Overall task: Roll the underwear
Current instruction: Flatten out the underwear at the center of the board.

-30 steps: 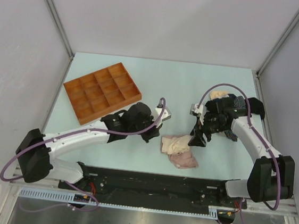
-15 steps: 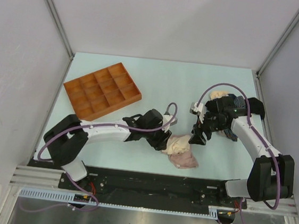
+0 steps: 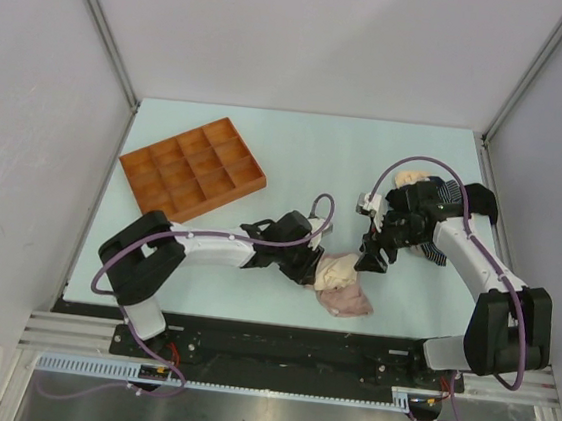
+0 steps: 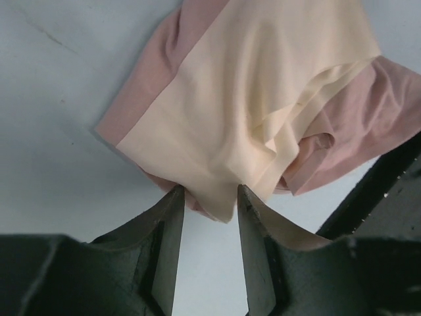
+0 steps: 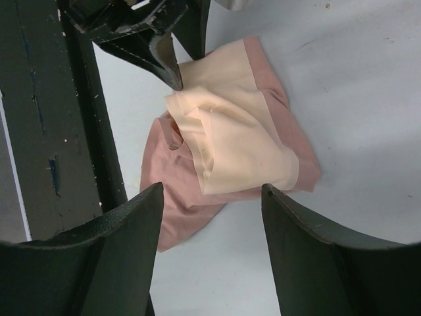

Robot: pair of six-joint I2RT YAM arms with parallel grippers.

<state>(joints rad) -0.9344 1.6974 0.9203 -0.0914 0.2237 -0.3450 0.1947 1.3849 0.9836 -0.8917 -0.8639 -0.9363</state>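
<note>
Left gripper [image 4: 209, 197]: jaws set narrow, not clamped; corner of cream-and-pink underwear [image 4: 263, 99] dips between fingertips [image 4: 174, 201]. Garment lies crumpled on pale table [image 3: 317, 154], near front edge, between both arms; cream layer folded over pink layer. Right gripper [image 5: 212, 189]: jaws spread wide, empty, poised above same garment. Cream garment [image 3: 410, 177] and dark striped garment [image 3: 435, 255] lie beside right arm. Orange tray [image 3: 192, 173] sits well apart, at table's left.

Left arm [image 3: 207, 247] stretched low toward centre, left gripper [image 4: 207, 197] narrowly parted, right arm [image 3: 470, 249] bent inward, right gripper [image 5: 210, 197] spread wide, pointing down
</note>
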